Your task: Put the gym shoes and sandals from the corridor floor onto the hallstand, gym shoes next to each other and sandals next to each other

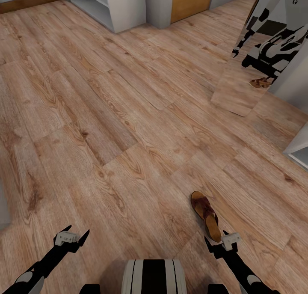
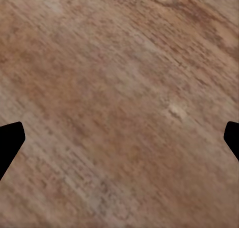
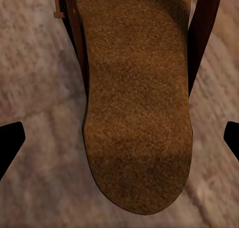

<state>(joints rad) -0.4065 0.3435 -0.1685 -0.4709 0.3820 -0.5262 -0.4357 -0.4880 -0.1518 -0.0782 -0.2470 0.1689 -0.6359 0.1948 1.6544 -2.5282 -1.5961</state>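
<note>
As the head camera is looking down over both arms, warm brown plank flooring, the corridor floor [image 1: 128,127], is spreading across most of the scene. One maroon-brown sandal [image 1: 205,215] with a tan footbed is lying flat on the boards at lower right, one end just beside the right hand [image 1: 217,239]. That hand is hovering spread open, gripping nothing. The left hand [image 1: 77,236] is hanging at lower left, also spread open and bare, well apart from the sandal. A pale grey shelf unit [image 1: 112,6] is standing at the top edge, near a wooden door [image 1: 191,2]. A tall mirror [image 1: 263,50] at upper right is reflecting the robot and a brownish sandal-like shape.

From the left wrist, the two dark fingertips [image 2: 10,141] are sitting far apart at the frame's edges, with blurred wood grain between them.

From the right wrist, the fingertips [image 3: 10,143] are again standing wide apart, and the sandal's rounded cork-coloured footbed [image 3: 137,118] is lying between them, untouched, on the floor.
</note>
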